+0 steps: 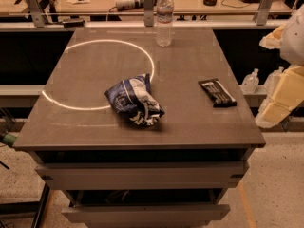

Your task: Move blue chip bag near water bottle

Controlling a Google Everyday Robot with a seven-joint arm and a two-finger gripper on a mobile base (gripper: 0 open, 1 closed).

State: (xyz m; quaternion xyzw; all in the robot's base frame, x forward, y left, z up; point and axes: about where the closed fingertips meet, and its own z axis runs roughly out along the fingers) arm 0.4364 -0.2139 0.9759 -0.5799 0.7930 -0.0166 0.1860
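Behind the grey table (199, 122) runs a cluttered workbench with cables and small items, and on the table's left half lies a bright ring of light (110, 41). Across the ring's lower-right arc, near the middle of the top, sits the blue chip bag (134, 100), crumpled and lying on its side, well apart from everything else. Further right and at the far edge stands the water bottle (164, 18), upright, with bare tabletop between it and the bag. To the right again a flat black packet (217, 92) lies near the table's right side, and small clear pump bottles (250, 81) stand on a lower ledge beyond it. The gripper (285, 91) hangs off the table's right edge, only partly in view, holding nothing that I can make out; whether it is open or closed I cannot tell. The task looks not yet begun. Coming in from the right, the arm could sweep the black packet on its way to the bag. The crumpled foil may slip or fold out of a shallow pinch. The tall bottle, so close to the back edge, could be tipped over if the bag is set down too near it.
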